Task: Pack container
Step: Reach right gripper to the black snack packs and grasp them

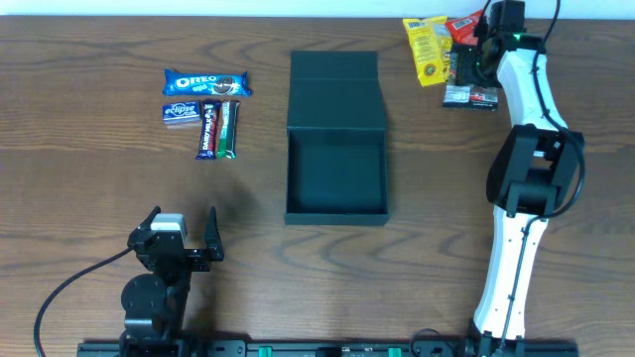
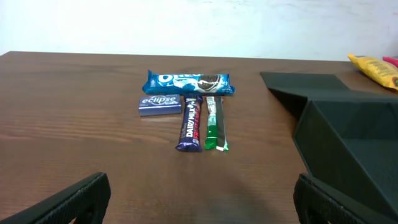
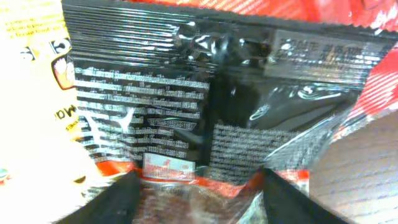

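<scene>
Nearest me, at the lower left of the overhead frame, the left gripper (image 1: 185, 212) hovers over bare table (image 1: 89, 178) with its jaws spread wide and nothing between them. In its wrist view both fingertips sit at the bottom corners, with wood grain between.

Further in, at the centre of the overhead frame, the container (image 1: 335, 216) stands open. Its lid (image 1: 335, 91) is folded back flat toward the top of the frame, and I see only dark floor inside.

In the upper left lies a group of snacks, well apart from the container. A blue Oreo packet (image 1: 206, 83) is farthest. Below it are a small Eclipse box (image 1: 180, 111), a Dairy Milk bar (image 1: 209, 130) and a thin green bar (image 1: 228, 129), the two bars touching side by side.

At the upper right, the right arm reaches over a second heap: a yellow packet (image 1: 427, 48), a red packet (image 1: 461, 28) and a glossy black packet (image 3: 205, 93). The right gripper (image 3: 198, 180) is down on the black packet, its fingers over the middle. I cannot tell whether the pads are pressing it or just straddling it.
</scene>
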{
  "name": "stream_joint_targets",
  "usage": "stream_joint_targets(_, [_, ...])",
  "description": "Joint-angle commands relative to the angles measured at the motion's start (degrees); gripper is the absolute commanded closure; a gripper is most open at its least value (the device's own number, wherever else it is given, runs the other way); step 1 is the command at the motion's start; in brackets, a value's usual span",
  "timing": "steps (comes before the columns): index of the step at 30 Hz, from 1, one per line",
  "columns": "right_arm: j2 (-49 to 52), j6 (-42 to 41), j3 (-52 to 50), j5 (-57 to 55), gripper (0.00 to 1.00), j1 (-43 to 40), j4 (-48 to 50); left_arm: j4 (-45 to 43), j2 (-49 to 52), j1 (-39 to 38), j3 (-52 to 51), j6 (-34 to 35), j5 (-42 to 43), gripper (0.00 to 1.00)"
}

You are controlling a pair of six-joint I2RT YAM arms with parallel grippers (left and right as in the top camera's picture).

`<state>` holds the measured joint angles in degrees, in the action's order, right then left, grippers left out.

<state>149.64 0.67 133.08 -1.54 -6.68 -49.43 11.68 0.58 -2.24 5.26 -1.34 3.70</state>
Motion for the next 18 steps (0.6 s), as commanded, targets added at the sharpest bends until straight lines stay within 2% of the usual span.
stream_joint_targets(1, [4.09, 0.66, -0.02, 0.22, 0.64, -0.04, -1.81, 0.48, -0.33, 0.35, -1.60, -0.37, 0.17, 0.05])
stream_joint_targets(4, [4.13, 0.63, -0.02, 0.50, 0.90, 0.00, -2.75, 0.48, -0.33, 0.35, -1.60, -0.37, 0.17, 0.05])
stream_joint_targets(5, [4.13, 0.63, -0.02, 0.50, 0.96, 0.00, -2.97, 0.48, -0.33, 0.35, -1.60, -0.37, 0.17, 0.05])
stream_joint_targets(6, [4.13, 0.37, -0.02, 0.50, 0.99, 0.00, -3.30, 0.48, -0.33, 0.35, -1.60, -0.37, 0.17, 0.05])
stream_joint_targets(13, [3.78, 0.24, 0.22, 1.88, 0.99, 0.33, -6.32, 0.48, -0.33, 0.35, -1.60, -0.37, 0.17, 0.05])
stream_joint_targets(18, [1.60, 0.22, 4.26, 2.93, 0.99, 1.73, -11.72, 0.48, -0.33, 0.35, -1.60, -0.37, 0.17, 0.05])
